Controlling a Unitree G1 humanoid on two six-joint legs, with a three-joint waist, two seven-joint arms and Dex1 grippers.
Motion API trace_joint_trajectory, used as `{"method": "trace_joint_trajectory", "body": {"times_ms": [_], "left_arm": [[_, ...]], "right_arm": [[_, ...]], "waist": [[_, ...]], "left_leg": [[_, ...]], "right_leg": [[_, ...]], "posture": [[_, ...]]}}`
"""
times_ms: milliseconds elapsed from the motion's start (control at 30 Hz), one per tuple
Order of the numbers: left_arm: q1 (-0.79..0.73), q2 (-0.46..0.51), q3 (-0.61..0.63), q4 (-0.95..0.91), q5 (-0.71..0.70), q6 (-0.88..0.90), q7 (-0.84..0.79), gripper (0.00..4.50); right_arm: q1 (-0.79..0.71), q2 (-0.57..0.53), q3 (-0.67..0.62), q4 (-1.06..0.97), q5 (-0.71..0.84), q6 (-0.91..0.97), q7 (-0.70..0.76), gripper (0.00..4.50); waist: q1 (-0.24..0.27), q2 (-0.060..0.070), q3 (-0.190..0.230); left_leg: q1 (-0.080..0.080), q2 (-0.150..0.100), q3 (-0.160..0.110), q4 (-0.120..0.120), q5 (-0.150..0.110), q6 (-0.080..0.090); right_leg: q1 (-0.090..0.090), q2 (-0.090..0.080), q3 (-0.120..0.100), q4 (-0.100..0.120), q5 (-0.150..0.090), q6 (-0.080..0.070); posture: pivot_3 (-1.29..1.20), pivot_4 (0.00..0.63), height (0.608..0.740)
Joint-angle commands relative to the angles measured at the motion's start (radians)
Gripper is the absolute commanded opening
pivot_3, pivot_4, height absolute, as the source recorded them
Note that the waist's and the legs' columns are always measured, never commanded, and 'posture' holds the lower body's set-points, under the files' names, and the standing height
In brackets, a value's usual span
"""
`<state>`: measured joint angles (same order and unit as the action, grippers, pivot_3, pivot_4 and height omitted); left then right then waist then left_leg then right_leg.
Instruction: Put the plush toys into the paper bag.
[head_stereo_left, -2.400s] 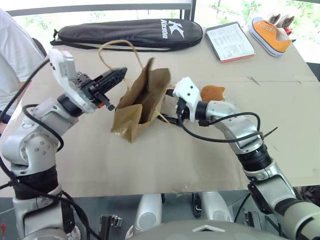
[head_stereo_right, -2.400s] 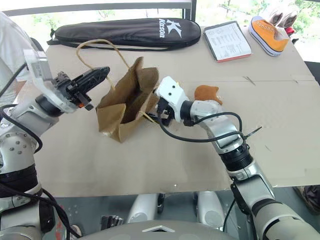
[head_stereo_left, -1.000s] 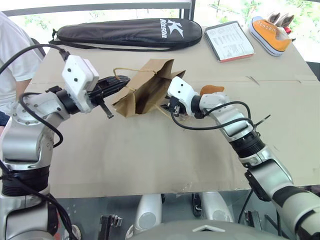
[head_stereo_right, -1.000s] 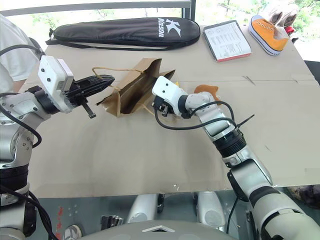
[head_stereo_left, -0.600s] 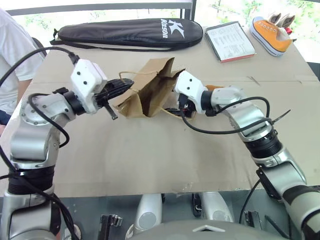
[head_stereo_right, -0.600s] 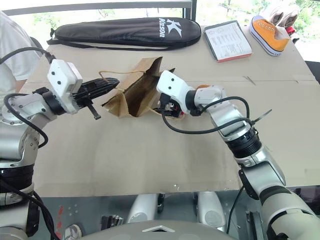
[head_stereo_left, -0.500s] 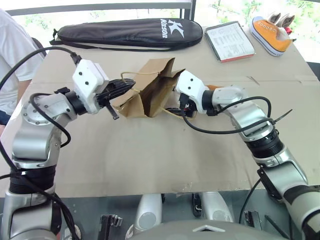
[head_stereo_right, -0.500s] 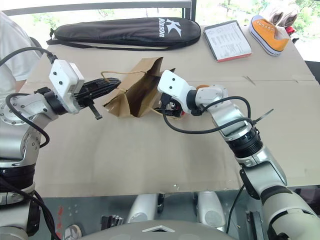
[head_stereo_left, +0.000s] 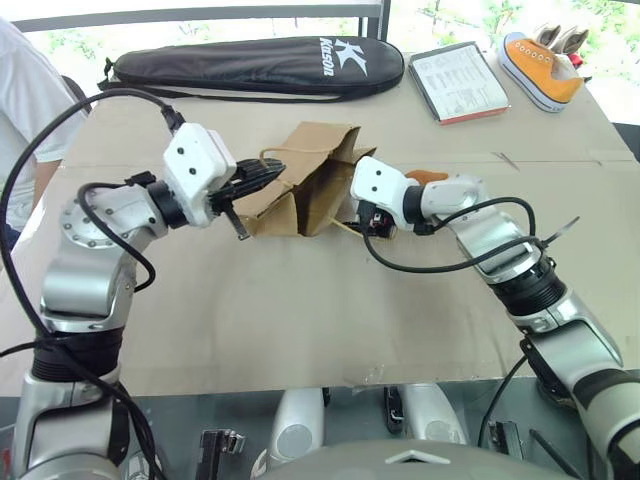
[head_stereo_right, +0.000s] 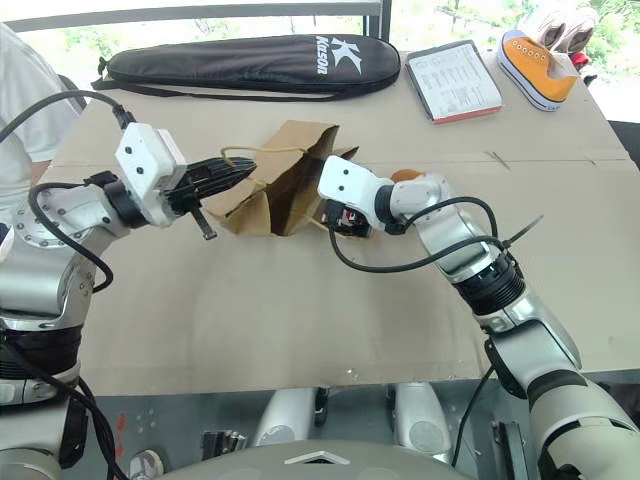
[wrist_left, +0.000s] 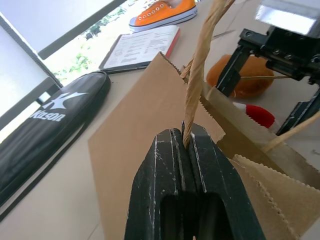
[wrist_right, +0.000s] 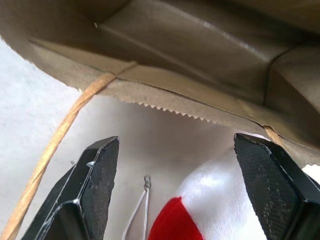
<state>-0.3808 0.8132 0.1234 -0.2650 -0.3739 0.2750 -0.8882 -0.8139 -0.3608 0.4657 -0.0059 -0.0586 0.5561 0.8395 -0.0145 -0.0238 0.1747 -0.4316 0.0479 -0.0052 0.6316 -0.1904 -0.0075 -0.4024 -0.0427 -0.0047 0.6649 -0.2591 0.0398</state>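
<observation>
Bag (head_stereo_left: 315, 180) on its side on surface | left jaws (wrist_left: 184, 145) pinch its handle (wrist_left: 200, 75) | right jaws (wrist_right: 182, 200) wide, white toy (wrist_right: 220, 200) between them

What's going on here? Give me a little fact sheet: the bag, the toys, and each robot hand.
bag: brown kraft paper bag lying tipped on the cardboard-covered table, mouth toward the right gripper
left gripper: shut on the bag's twisted paper handle
right gripper: open, at the bag's mouth
white toy: white oval plush toy with red end lies between the right fingers, just outside the bag
brown toy: round brown plush toy on the table behind the right gripper
</observation>
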Motion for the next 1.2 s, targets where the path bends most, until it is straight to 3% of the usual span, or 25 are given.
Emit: {"method": "trace_joint_trajectory", "body": {"times_ms": [33, 67, 400, 833, 1033, 1133, 1200], "left_arm": [[0.007, 0.001, 0.022, -0.033, 0.003, -0.016, 0.007, 0.0], [0.01, 0.002, 0.023, -0.031, 0.006, -0.017, 0.007, 0.0], [0.02, 0.001, 0.022, -0.035, 0.018, -0.018, 0.01, 0.0], [0.051, -0.012, 0.151, -0.005, -0.08, 0.089, 0.049, 0.0], [0.055, 0.055, 0.258, 0.046, -0.079, 0.114, 0.07, 0.0], [0.017, 0.105, 0.299, 0.103, -0.049, 0.073, 0.083, 0.0], [-0.024, 0.133, 0.317, 0.145, -0.032, 0.05, 0.096, 0.0]], "right_arm": [[-0.016, 0.004, -0.028, -0.028, 0.003, -0.021, -0.003, 2.77], [-0.016, 0.003, -0.034, -0.034, 0.007, -0.017, 0.0, 2.38], [-0.013, -0.023, -0.075, -0.108, 0.048, 0.025, 0.024, 2.38], [0.078, -0.03, -0.375, -0.299, 0.336, 0.144, 0.005, 2.38], [0.149, -0.03, -0.455, -0.283, 0.395, 0.17, -0.064, 2.38], [0.179, -0.024, -0.419, -0.258, 0.389, 0.154, -0.072, 3.21], [0.187, -0.015, -0.382, -0.228, 0.372, 0.138, -0.077, 4.11]], "waist": [[0.0, 0.0, 0.0], [0.0, 0.0, 0.0], [0.001, 0.0, 0.0], [0.0, 0.0, 0.0], [0.001, 0.0, 0.0], [0.001, 0.0, 0.0], [0.001, 0.0, 0.0]], "left_leg": [[0.0, 0.0, 0.0, 0.0, 0.0, 0.0], [0.0, 0.0, 0.0, 0.0, 0.0, 0.0], [0.0, 0.0, 0.0, 0.0, 0.0, 0.0], [0.0, 0.0, 0.0, 0.0, 0.0, 0.0], [0.0, 0.001, 0.0, 0.0, 0.0, 0.0], [0.001, 0.001, 0.0, 0.0, 0.0, 0.0], [0.001, 0.001, 0.0, 0.0, 0.0, 0.0]], "right_leg": [[0.0, 0.0, 0.0, 0.0, 0.0, 0.0], [0.0, 0.0, 0.0, 0.0, 0.0, 0.0], [0.0, 0.0, 0.0, 0.0, 0.0, 0.0], [0.0, 0.0, 0.0, 0.0, 0.0, 0.0], [0.0, 0.0, 0.0, 0.001, 0.0, 0.0], [0.0, 0.0, 0.0, 0.0, 0.0, 0.0], [0.0, 0.0, 0.0, 0.001, 0.0, 0.0]], "posture": [[0.0, 0.15, 0.74], [0.0, 0.15, 0.74], [0.0, 0.15, 0.74], [0.0, 0.15, 0.74], [0.0, 0.15, 0.74], [0.0, 0.15, 0.74], [0.0, 0.15, 0.74]]}}
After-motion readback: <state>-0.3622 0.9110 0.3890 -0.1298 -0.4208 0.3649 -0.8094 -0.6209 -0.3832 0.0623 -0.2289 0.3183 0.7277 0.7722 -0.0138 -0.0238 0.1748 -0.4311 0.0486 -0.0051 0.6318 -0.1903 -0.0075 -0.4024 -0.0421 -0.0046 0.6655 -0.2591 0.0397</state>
